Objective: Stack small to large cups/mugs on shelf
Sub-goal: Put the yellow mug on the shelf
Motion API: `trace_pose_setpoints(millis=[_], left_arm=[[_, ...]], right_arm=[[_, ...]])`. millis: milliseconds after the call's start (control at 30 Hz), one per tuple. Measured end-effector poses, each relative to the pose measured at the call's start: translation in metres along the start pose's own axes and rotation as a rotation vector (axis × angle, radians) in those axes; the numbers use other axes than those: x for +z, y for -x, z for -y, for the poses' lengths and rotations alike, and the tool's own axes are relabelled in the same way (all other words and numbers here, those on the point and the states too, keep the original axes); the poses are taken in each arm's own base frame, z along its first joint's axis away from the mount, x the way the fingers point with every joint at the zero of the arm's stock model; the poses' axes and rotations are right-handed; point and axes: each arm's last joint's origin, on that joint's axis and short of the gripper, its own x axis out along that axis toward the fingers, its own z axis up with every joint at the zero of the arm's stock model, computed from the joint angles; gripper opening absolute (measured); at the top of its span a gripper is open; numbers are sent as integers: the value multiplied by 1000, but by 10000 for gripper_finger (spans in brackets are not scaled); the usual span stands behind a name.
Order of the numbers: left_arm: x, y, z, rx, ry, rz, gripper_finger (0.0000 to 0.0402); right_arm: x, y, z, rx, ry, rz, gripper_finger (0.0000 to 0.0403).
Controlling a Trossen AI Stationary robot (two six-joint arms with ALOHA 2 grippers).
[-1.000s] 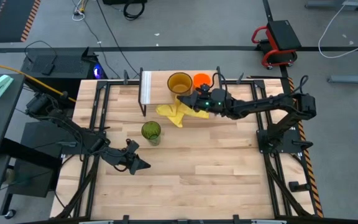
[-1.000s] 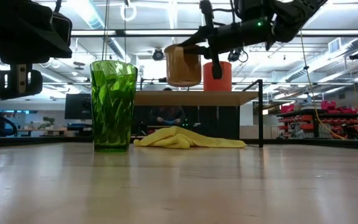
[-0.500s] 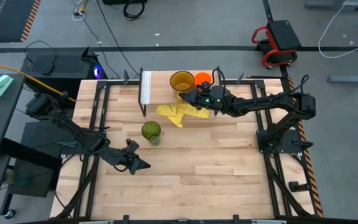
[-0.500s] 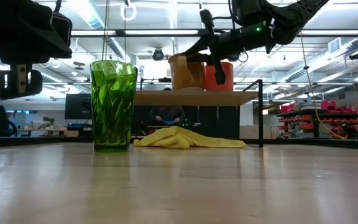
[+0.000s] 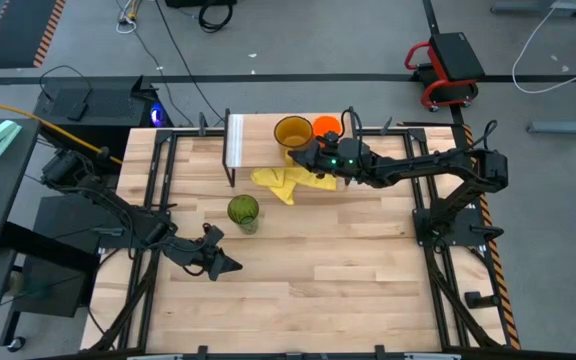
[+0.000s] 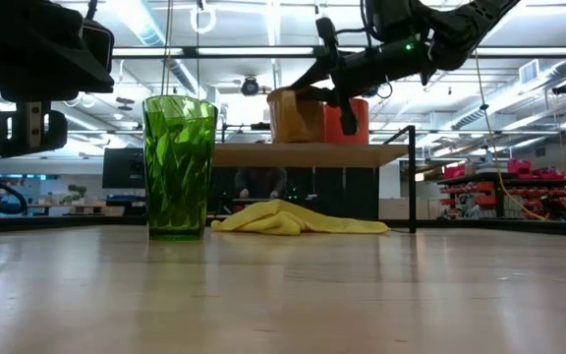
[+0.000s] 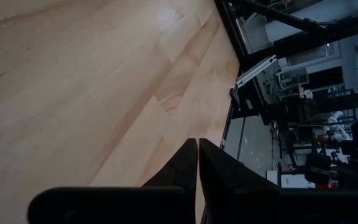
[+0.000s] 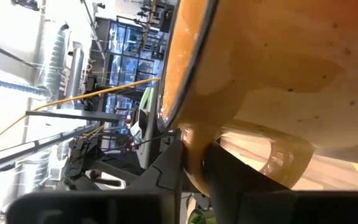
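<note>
amber mug (image 5: 290, 131) sits on the shelf (image 5: 253, 140) at the table's far edge, just beside the orange mug (image 5: 325, 127). the right gripper (image 5: 309, 155) is starting to open on its handle. judged best: let go only once the base is flat, then back straight off. green tumbler (image 5: 243, 211) stands mid-table near the yellow cloth (image 5: 286, 181); left gripper (image 5: 230, 266), fingers together and empty, waits near the front left edge.

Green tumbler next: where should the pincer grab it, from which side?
Take the green tumbler by its wall near the rim, one finger inside, from straight above: it stands upright, mouth open, no handle, alone on the table. The left pincer sits nearest.
</note>
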Motion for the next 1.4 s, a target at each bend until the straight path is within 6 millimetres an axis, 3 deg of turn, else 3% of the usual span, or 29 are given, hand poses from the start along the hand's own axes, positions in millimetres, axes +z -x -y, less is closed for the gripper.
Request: trace_pose_setpoints(millis=[133,500,1033,1400], left_arm=[[0,0,0,0,0,0,20],[0,0,0,3,5,15,19],[1,0,0,4,1,19,17],[1,0,0,4,-4,18,18]], right_arm=[[0,0,0,0,1,0,84],[-2,0,0,-7,2,20,73],[-15,2,-2,-26,36,55,132],[-26,4,-4,-26,52,60,139]])
